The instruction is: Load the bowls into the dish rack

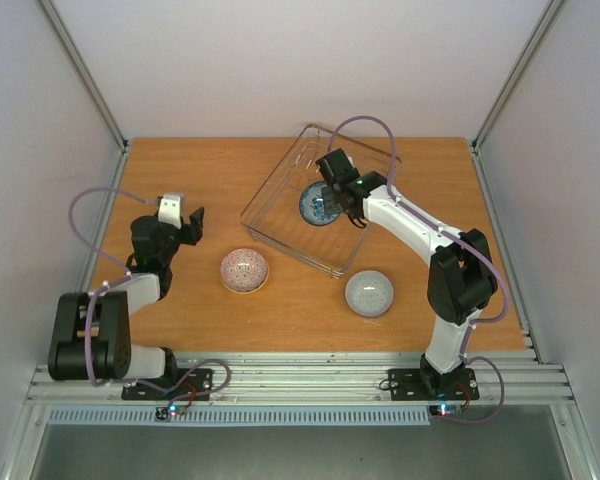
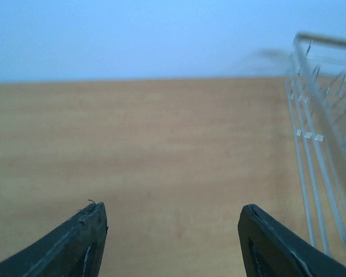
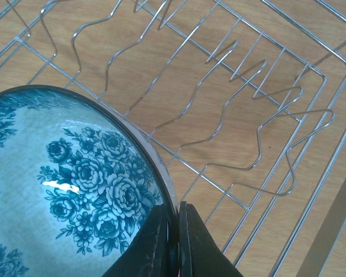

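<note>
The wire dish rack [image 1: 280, 190] sits at the back middle of the table. My right gripper [image 1: 332, 205] is over it, shut on the rim of the blue-and-white bowl [image 1: 317, 204]. In the right wrist view the gripper [image 3: 174, 214] pinches the bowl [image 3: 63, 196] by its rim above the rack's wires [image 3: 259, 115]. A pink-red patterned bowl [image 1: 244, 270] and a pale grey bowl [image 1: 369, 293] sit on the table in front of the rack. My left gripper [image 1: 183, 214] is open and empty at the left; its view [image 2: 173, 210] shows bare table and the rack's side [image 2: 323, 156].
The wooden table [image 1: 180, 170] is enclosed by white walls and metal corner posts [image 1: 85, 75]. A metal rail [image 1: 300, 375] runs along the near edge by the arm bases.
</note>
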Robot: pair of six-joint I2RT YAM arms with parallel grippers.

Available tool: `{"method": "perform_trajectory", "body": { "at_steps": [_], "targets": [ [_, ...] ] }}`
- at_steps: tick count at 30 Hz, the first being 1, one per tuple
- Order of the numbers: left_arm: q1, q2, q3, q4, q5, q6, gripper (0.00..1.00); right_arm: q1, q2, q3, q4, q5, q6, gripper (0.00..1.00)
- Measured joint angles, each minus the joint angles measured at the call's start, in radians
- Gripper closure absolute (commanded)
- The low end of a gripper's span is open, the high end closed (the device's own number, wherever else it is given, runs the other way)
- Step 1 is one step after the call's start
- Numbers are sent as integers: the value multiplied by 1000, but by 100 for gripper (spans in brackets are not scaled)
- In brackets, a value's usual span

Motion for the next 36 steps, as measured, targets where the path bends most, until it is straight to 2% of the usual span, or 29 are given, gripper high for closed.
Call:
{"method": "perform_trajectory", "body": {
  "at_steps": [4,9,15,23,31,36],
  "targets": [
    [9,-75,167,-204,9,-2,41,2,-24,-7,4,-20,0,99],
    [14,-18,513,-515,80,-14,48,11,-62,-7,18,-54,0,99],
    [-35,82,771,-810,170,-18,53,26,-98,-19,45,-95,0,99],
    [-122,94,795,-983,315,-33,51,50,-138,-54,95,-183,-6,99],
    [-155,68,769,-1010,502,-40,51,60,-160,-95,154,-276,-11,99],
    [-183,63,755,-1023,552,-40,50,75,-160,-96,171,-285,-11,99]
  ]
}}
